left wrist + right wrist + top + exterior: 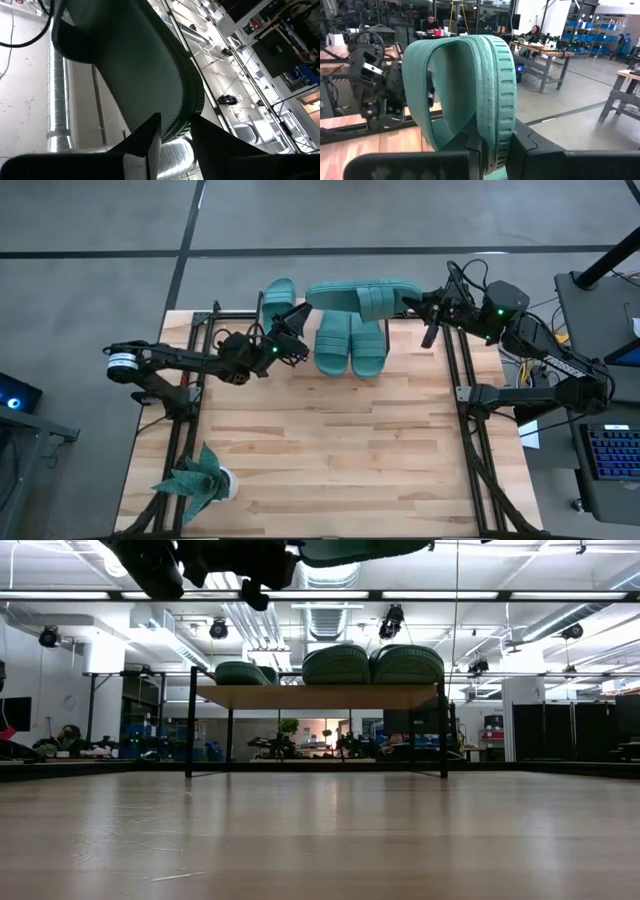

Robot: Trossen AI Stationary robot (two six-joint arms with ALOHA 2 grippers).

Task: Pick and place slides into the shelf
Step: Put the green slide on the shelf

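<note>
Your right gripper (418,304) clamps a slide (360,296) crosswise above the shelf (318,696), while the left gripper (296,330) is at the other end of the same slide (279,297); crowd them and they collide.

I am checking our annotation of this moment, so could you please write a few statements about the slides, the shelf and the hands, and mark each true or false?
1. Two slides lie side by side on the shelf. True.
2. The right hand is empty. False: it grips a slide by its edge.
3. The left hand grips a slide. True.
4. The plant stands on the shelf. False: it stands at the table's near-left corner.
</note>
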